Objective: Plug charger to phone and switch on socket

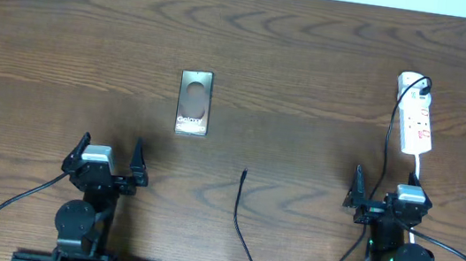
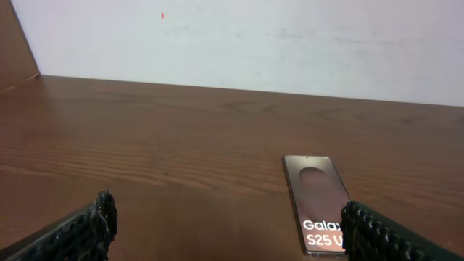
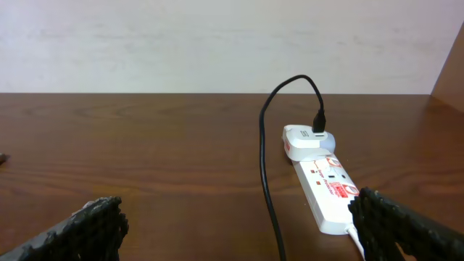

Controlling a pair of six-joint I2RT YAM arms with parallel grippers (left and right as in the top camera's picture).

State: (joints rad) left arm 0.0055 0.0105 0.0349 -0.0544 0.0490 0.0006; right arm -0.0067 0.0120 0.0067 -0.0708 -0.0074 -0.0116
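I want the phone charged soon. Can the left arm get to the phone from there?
Probably yes. The phone lies flat just ahead of the open left tool, slightly to its right, with only bare table between them.

The phone (image 1: 194, 102) lies flat, screen up, left of centre. The charger (image 1: 237, 209) — a thin black cable — rests with its tip loose, well apart from it. The socket (image 1: 415, 120), a white strip, lies far right.
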